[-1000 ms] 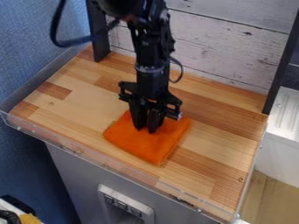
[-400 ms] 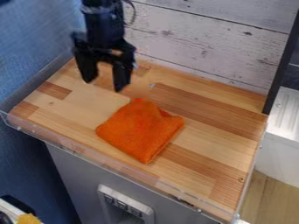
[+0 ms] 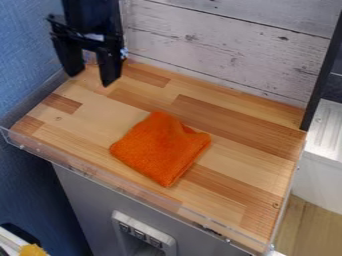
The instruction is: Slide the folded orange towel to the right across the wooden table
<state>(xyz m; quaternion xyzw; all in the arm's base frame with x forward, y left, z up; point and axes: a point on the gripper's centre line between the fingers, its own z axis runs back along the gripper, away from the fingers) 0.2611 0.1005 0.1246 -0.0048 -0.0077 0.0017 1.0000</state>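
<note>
The hand [image 3: 91, 77] hangs downward over the far left corner of the desk [image 3: 247, 165], fingers apart, clear of the folded orange cloth [image 3: 160, 149] lying mid-desk.

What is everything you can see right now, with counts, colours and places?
Folded cloth: one, orange, on the middle of the tabletop
Tabletop: one, light and darker brown wood, across the middle
Clear edging: one strip visible, see-through, along the tabletop's near edge
Plank wall: one, whitish, behind the tabletop
Upright post: one, black, upper right
Blue wall: one, left
Cabinet front: one, grey, below the tabletop
Panel: one, pale grey with dark inserts, on the cabinet front
White unit: one, right edge
Yellow item: one, unclear what, lower left corner
Gripper: one, black, open and empty, upper left
</note>
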